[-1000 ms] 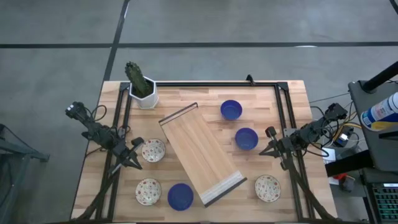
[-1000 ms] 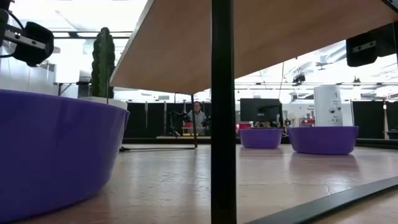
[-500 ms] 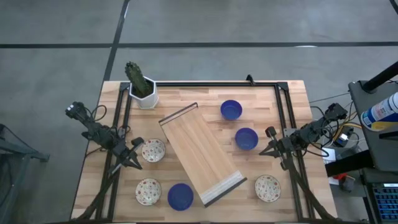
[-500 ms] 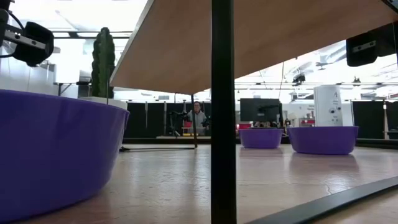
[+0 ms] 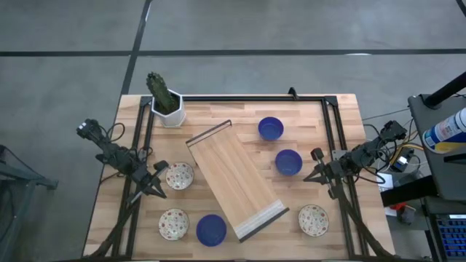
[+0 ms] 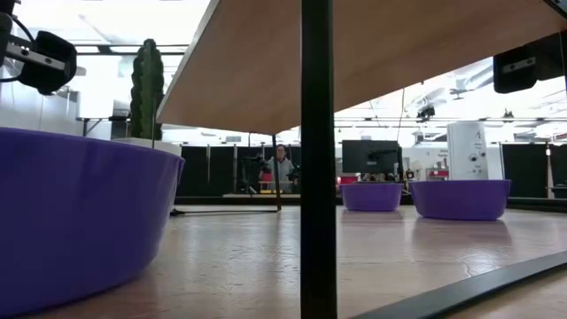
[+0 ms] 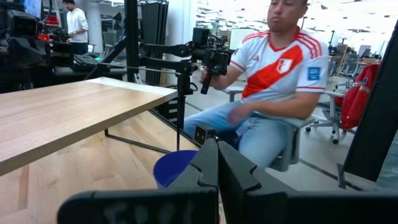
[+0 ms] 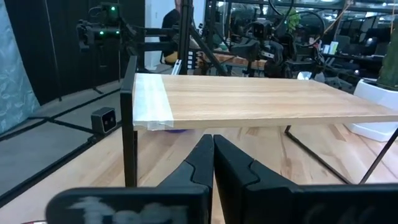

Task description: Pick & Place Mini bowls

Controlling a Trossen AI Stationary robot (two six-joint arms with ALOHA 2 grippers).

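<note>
High view: six mini bowls, all empty, sit on the table around a raised wooden shelf that lies diagonally between them. Blue bowls and lie near the right gripper; a floral bowl sits nearer the front. Left gripper rests just beside a floral bowl, with another floral bowl and a blue bowl further forward. Both grippers' fingers are pressed together. A potted cactus stands at the back corner.
</note>
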